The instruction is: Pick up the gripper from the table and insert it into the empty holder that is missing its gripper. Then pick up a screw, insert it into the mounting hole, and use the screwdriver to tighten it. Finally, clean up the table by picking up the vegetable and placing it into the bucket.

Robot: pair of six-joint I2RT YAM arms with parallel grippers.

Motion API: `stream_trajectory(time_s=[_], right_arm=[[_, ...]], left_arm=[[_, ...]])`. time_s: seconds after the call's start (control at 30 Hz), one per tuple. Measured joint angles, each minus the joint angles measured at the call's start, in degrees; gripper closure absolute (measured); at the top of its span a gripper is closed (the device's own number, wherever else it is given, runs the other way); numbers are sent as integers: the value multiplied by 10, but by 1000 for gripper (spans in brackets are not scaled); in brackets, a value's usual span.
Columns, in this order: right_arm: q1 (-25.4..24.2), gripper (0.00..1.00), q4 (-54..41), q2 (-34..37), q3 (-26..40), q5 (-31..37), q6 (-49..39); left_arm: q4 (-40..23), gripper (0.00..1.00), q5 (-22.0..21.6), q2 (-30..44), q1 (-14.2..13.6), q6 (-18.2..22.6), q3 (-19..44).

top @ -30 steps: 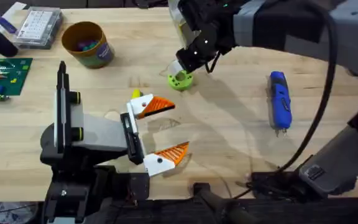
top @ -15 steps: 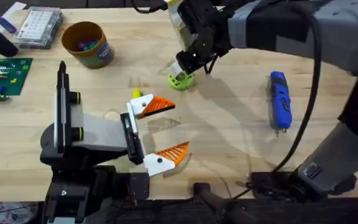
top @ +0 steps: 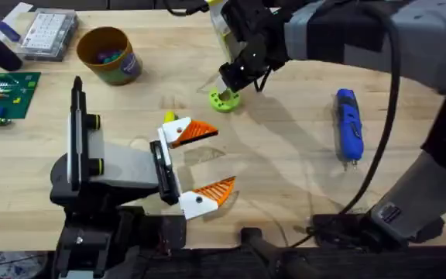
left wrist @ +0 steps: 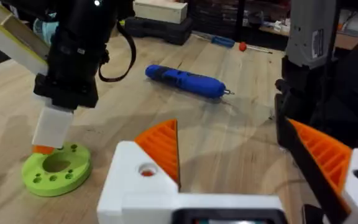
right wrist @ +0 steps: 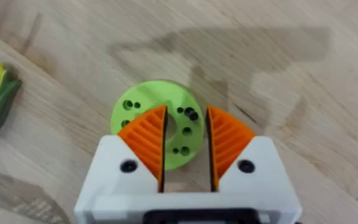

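The right gripper (right wrist: 186, 140) hangs directly over the green disc (top: 224, 100) near the table's (top: 285, 170) far edge, fingers narrowly parted, holding nothing. The left gripper (top: 204, 160) gapes wide and empty near the front edge. The screwdriver (top: 348, 124) lies toward the right edge, the bucket (top: 109, 54) by the far-left corner.

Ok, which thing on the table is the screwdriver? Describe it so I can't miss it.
On the wooden table, look to the right half, away from the olive-green bucket at far left. The screwdriver lies flat there by itself, right of the green disc under the right tool. It is the slim bright-blue pen shape with a short metal bit.
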Motion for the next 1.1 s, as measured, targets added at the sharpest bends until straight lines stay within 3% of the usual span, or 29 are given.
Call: stream_trajectory(time_s=[0.13, 0.2, 0.33, 0.37, 1.1], right_arm=[[0, 659, 0, 4, 0, 0, 0], [0, 706, 0, 9, 0, 0, -1], [0, 973, 4, 12, 0, 3, -3], [0, 990, 5, 12, 0, 2, -2], [0, 997, -17, 12, 7, 0, -6]], left_arm=[[0, 11, 0, 0, 0, 0, 0], [0, 11, 0, 0, 0, 0, 0], [0, 11, 0, 0, 0, 0, 0], [0, 11, 0, 0, 0, 0, 0], [0, 11, 0, 0, 0, 0, 0]])
